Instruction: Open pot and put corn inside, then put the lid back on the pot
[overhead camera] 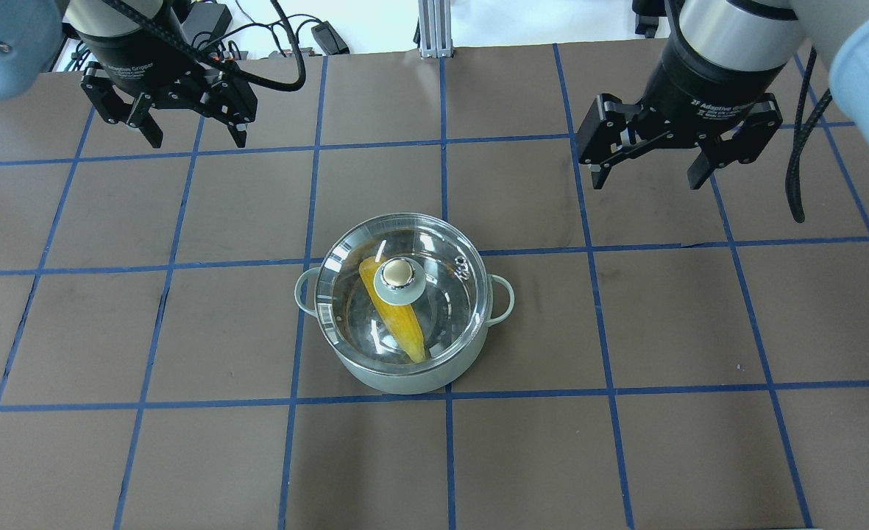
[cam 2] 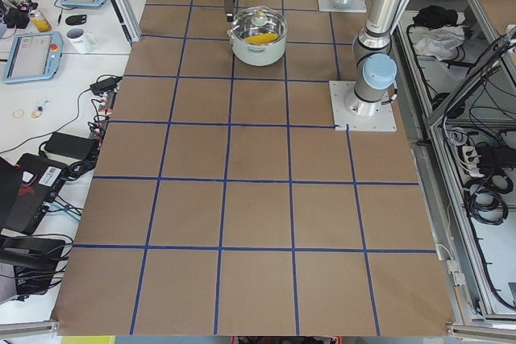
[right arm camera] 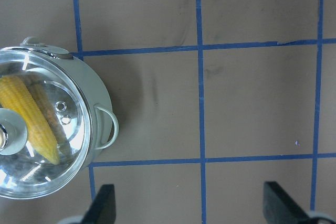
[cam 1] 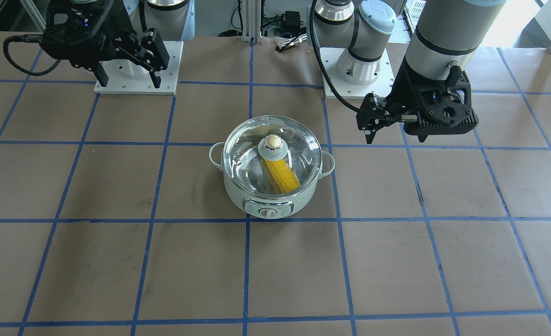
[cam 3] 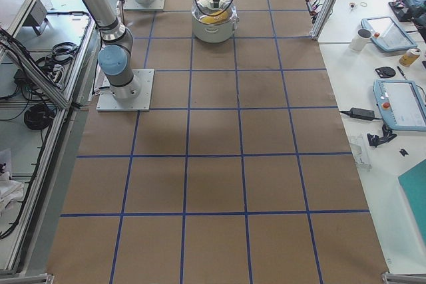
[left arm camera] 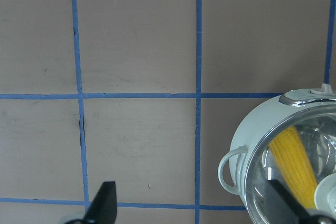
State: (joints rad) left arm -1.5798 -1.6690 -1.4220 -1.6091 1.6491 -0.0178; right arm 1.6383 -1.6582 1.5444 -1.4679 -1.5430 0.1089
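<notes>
The pale mint-green pot [cam 1: 270, 198] [overhead camera: 405, 379] stands mid-table with the glass lid [cam 1: 247, 151] [overhead camera: 445, 298] seated on it, ball knob [overhead camera: 397, 274] up. The yellow corn [cam 1: 282, 176] [overhead camera: 397, 324] lies inside, seen through the glass. My left gripper [overhead camera: 165, 132] [cam 1: 395, 136] is open and empty, raised off to the pot's far left side. My right gripper [overhead camera: 647, 175] [cam 1: 129, 83] is open and empty, raised off to the far right. The left wrist view shows the pot [left arm camera: 257, 129] and corn [left arm camera: 291, 156] at its lower right. The right wrist view shows the pot [right arm camera: 97, 98] and corn [right arm camera: 31, 114] at its left.
The table is brown paper with a blue tape grid. Two white arm base plates [cam 1: 137, 86] [cam 1: 354, 86] sit at the robot's edge of the table. Side desks hold tablets [cam 2: 28, 58] [cam 3: 399, 101], cables and a mug [cam 2: 78, 38].
</notes>
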